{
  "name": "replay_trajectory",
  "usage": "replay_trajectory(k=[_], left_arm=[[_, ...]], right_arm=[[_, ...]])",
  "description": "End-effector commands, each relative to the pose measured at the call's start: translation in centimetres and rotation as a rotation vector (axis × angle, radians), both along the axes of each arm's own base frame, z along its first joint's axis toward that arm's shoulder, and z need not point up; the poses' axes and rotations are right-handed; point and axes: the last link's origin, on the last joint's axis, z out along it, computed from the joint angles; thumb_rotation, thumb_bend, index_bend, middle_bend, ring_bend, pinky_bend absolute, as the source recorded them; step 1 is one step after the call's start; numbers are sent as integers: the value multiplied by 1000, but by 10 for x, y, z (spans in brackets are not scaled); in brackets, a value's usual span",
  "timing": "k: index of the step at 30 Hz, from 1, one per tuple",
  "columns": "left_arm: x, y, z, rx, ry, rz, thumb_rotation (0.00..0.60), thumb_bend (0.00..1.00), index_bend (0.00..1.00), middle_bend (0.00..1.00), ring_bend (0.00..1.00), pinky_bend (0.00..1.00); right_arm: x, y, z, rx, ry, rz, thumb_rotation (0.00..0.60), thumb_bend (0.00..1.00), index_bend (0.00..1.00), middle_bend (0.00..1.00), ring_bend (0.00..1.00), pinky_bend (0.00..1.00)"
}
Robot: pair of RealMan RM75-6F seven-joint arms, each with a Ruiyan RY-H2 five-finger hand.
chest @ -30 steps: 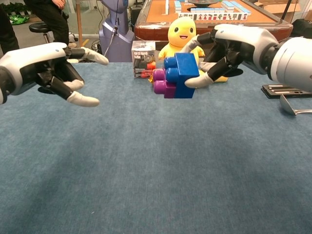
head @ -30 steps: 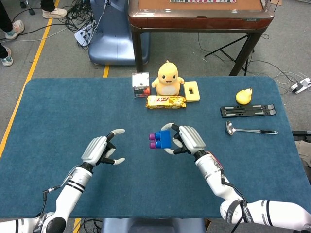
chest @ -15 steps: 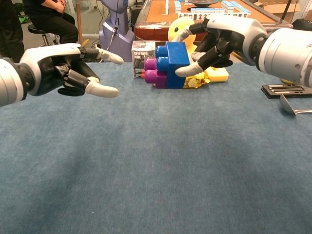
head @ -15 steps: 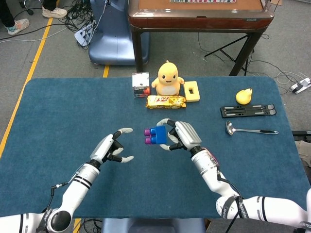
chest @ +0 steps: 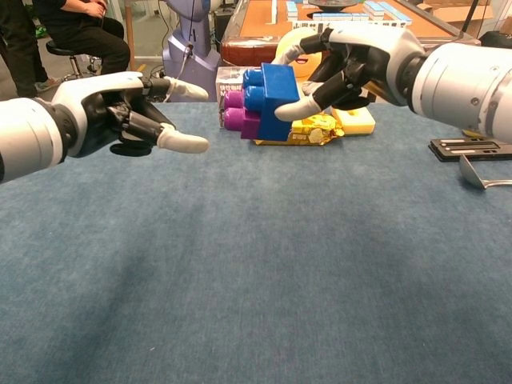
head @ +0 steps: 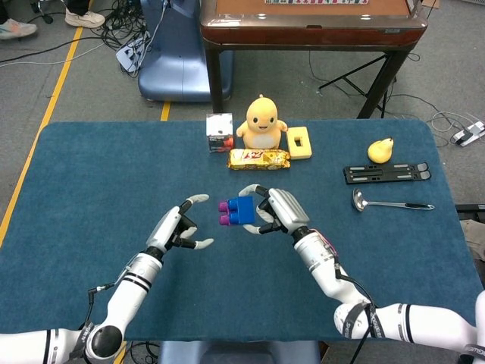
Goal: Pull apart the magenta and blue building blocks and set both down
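Both hands have drawn closer since the earlier frames; the right hand (head: 276,212) has carried the joined blocks leftward to the frame's centre, and the left hand (head: 176,230) has moved rightward to meet them; a gap remains between its fingertips and the studs. Right fingers wrap the blue block (chest: 268,100), held above the table (head: 91,174); the magenta block (chest: 238,120) sticks out to the left, still locked on. Left fingers are spread wide, holding nothing. Judging progress: pickup is done; gripping the magenta piece, pulling apart and setting both down all remain.
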Motion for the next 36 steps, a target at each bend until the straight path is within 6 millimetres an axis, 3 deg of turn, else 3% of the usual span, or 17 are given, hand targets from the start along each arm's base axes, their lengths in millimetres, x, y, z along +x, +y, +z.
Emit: replay_trajectory(k=[1,17,36], left_arm=[[-1,1,-2,19,8,15,600,0,177,1000,985,1000],[-4,4,-3,-33,-56,113,600,0,147,1000,987,1000],[7,7,-4,-140,-132,138,600,0,142,1000,991,1000]], right_arm=[[0,1,0,11,-7,0,600,301,527,1000,1000,1000],[1,2,-4,32,-12,9,600,301,530,1000,1000,1000],[4,2,-9,41,-27,13,600,301,530,1000,1000,1000]])
